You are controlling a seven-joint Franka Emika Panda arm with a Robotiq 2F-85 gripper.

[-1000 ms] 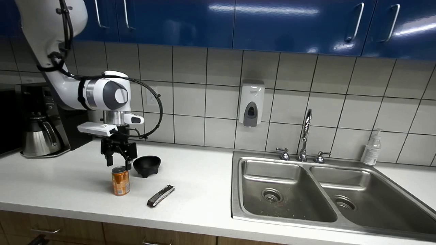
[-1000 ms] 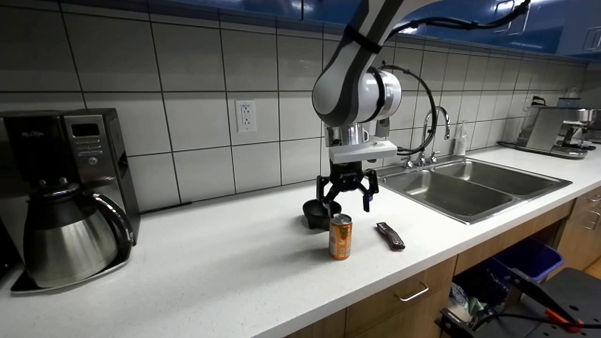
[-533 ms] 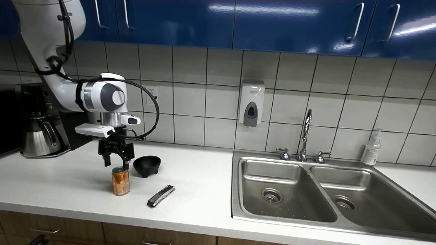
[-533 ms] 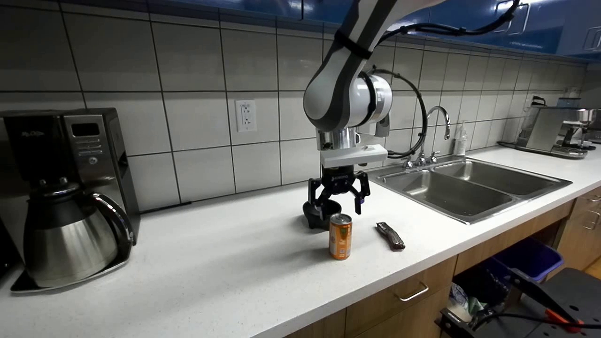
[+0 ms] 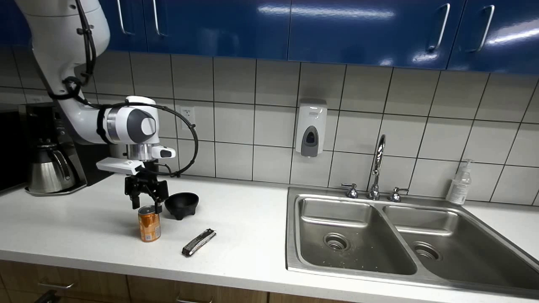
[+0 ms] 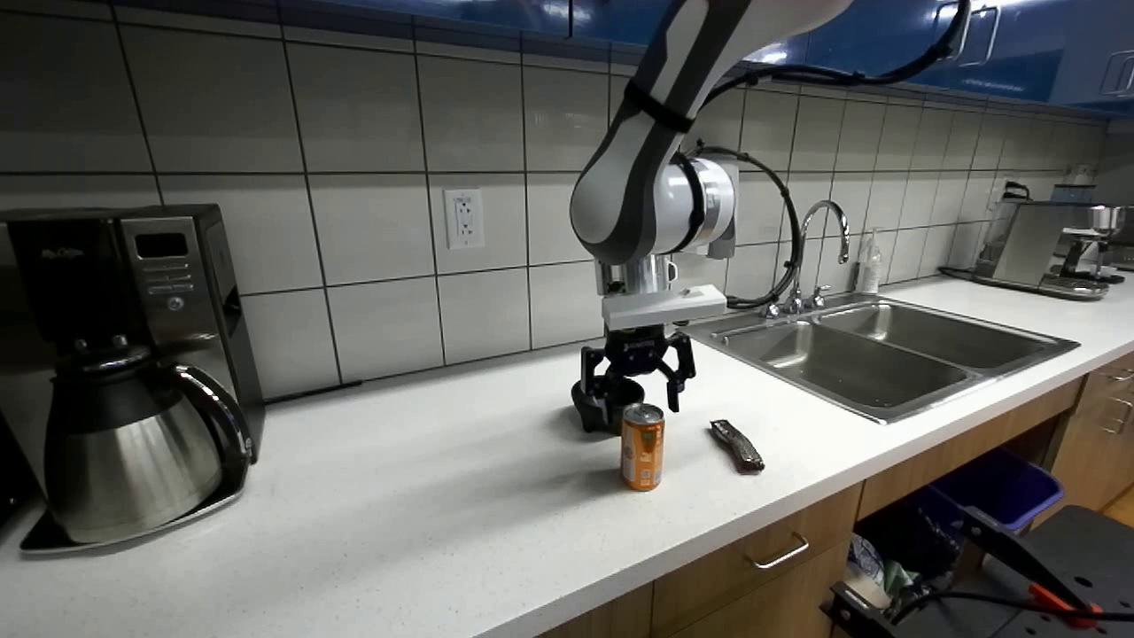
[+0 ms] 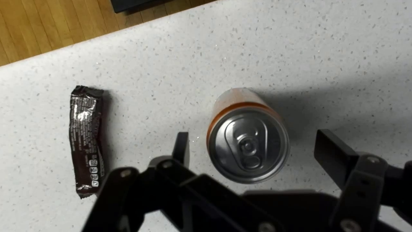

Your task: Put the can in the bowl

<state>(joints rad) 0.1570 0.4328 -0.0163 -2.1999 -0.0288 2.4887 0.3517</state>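
The can (image 5: 149,226) is orange with a silvery top and stands upright on the counter; it also shows in an exterior view (image 6: 642,452). In the wrist view the can (image 7: 248,145) lies between my fingers with gaps on both sides. My gripper (image 7: 252,141) is open and empty, pointing down. In both exterior views my gripper (image 5: 147,206) (image 6: 641,415) has its fingertips near the height of the can's top. The black bowl (image 5: 182,205) stands close behind the can. In an exterior view the bowl (image 6: 586,409) is partly covered by a finger and the can. I cannot make out the bowl in the wrist view.
A dark wrapped bar (image 5: 198,242) lies beside the can; it also shows in the wrist view (image 7: 86,138). The sink (image 5: 294,235) is set into the counter. A coffee maker (image 6: 177,292) with a steel carafe (image 6: 133,452) stands at the counter's far end. The counter's front edge (image 7: 106,35) is near.
My gripper has come down a little and shifted slightly sideways over the can. Its fingers have stayed open. The can, bowl and wrapped bar have not moved.
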